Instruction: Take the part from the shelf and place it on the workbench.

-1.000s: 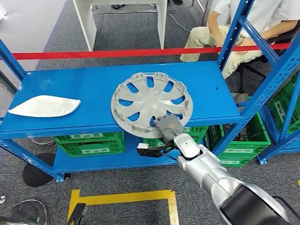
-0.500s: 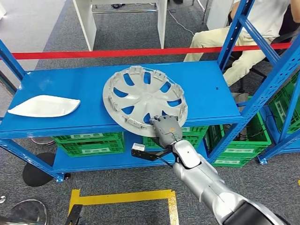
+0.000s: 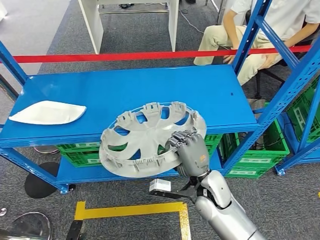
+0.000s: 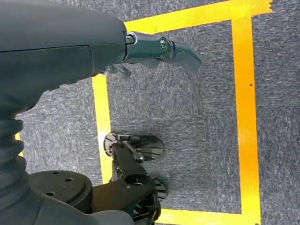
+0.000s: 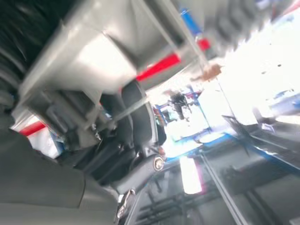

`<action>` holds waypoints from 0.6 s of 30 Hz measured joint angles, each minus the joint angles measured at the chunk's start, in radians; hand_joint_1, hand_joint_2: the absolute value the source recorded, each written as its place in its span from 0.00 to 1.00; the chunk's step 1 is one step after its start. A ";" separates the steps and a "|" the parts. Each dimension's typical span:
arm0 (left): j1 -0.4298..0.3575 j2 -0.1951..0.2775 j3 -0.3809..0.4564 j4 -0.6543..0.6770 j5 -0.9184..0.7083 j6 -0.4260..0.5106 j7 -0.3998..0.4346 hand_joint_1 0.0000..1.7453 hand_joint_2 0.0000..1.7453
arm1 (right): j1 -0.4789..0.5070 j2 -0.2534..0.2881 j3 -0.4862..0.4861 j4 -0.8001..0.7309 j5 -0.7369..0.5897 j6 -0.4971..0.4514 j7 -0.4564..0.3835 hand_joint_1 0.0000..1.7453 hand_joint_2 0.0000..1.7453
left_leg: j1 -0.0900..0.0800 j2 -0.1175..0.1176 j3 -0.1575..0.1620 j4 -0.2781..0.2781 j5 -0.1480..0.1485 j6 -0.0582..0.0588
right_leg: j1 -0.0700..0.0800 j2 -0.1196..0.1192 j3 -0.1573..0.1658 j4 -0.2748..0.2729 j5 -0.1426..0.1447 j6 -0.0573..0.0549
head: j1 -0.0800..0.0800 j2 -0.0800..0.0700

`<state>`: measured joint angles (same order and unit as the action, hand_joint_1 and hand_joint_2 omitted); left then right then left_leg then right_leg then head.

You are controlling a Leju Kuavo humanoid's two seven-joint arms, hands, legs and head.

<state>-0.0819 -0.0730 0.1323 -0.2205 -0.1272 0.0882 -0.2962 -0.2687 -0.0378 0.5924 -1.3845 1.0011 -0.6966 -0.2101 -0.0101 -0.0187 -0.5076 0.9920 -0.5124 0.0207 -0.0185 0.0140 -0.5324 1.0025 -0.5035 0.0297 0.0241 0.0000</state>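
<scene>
No legible text, brand, number or sign is recorded in any view. White label strips are seen on the fronts of the green crates (image 3: pixel 96 154) under the blue shelf (image 3: pixel 113 95), but their print is too small to be read. A small orange mark is noted on the back of the right hand (image 3: pixel 192 150); no characters can be made out on it. The right wrist view is blurred, and nothing readable is found there. Yellow floor tape (image 4: pixel 245 117) carries no lettering.
</scene>
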 joint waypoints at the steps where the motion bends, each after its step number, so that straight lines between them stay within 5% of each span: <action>1: 0.000 0.000 0.000 0.000 0.000 -0.001 -0.001 0.00 1.00 | 0.007 -0.004 -0.002 -0.017 -0.007 0.000 -0.004 1.00 1.00 | 0.000 0.000 0.000 0.000 0.000 0.000 | 0.000 0.000 0.000 0.000 0.000 0.000 | 0.000 0.000; 4: 0.001 0.000 0.001 0.000 0.001 -0.007 -0.006 0.00 1.00 | 0.032 -0.012 -0.016 -0.066 -0.031 0.000 -0.018 1.00 1.00 | 0.000 0.000 0.000 0.000 0.000 0.000 | 0.000 0.000 0.000 0.000 0.000 0.000 | 0.000 0.000; 8: 0.004 0.001 0.007 0.000 0.008 -0.041 -0.021 0.00 0.00 | 0.087 -0.020 -0.044 -0.143 -0.032 0.000 -0.067 1.00 1.00 | 0.000 0.000 0.000 0.000 0.000 0.000 | 0.000 0.000 0.000 0.000 0.000 0.000 | 0.000 0.000; 18: 0.017 0.005 0.040 0.000 0.029 -0.073 -0.070 0.00 0.00 | 0.228 -0.026 -0.124 -0.329 -0.142 0.000 -0.169 1.00 1.00 | 0.000 0.000 -0.001 0.000 0.000 0.000 | 0.000 0.000 -0.001 0.000 0.000 0.000 | 0.000 0.000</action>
<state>-0.0647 -0.0680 0.1725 -0.2205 -0.0977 0.0150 -0.3660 -0.0406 -0.0633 0.4683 -1.7137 0.8594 -0.6963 -0.3788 -0.0103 -0.0187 -0.5089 0.9921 -0.5123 0.0206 -0.0187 0.0139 -0.5333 1.0024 -0.5034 0.0297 0.0244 0.0000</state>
